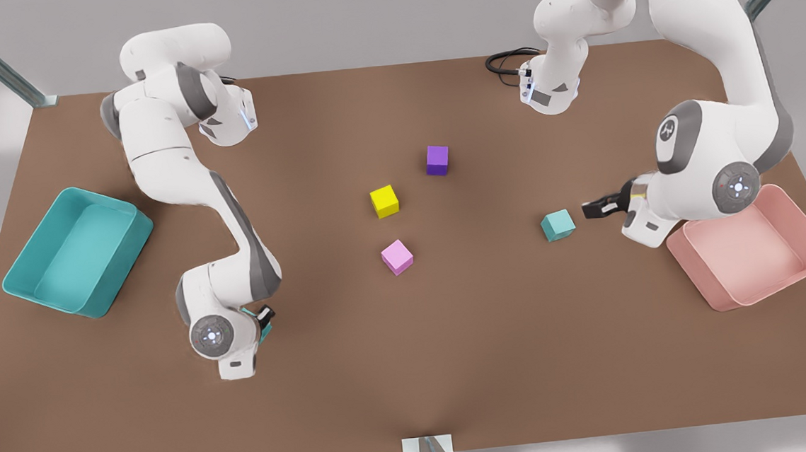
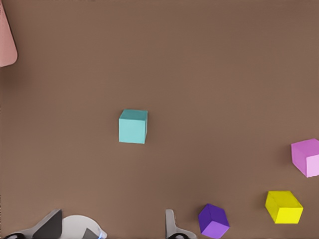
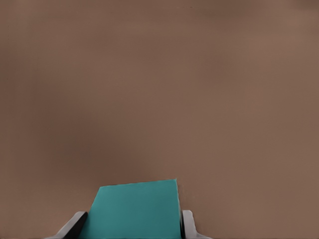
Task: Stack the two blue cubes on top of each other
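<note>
Right gripper clenched on one blue cube, low over the table; left gripper fingers spread apart, hovering just beside the second blue cube, which sits on the table between it and the pink cube.

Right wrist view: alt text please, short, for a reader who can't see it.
The right gripper is closed on a blue cube, one finger against each side, seen close up. Beyond the cube lies bare brown table.
</note>
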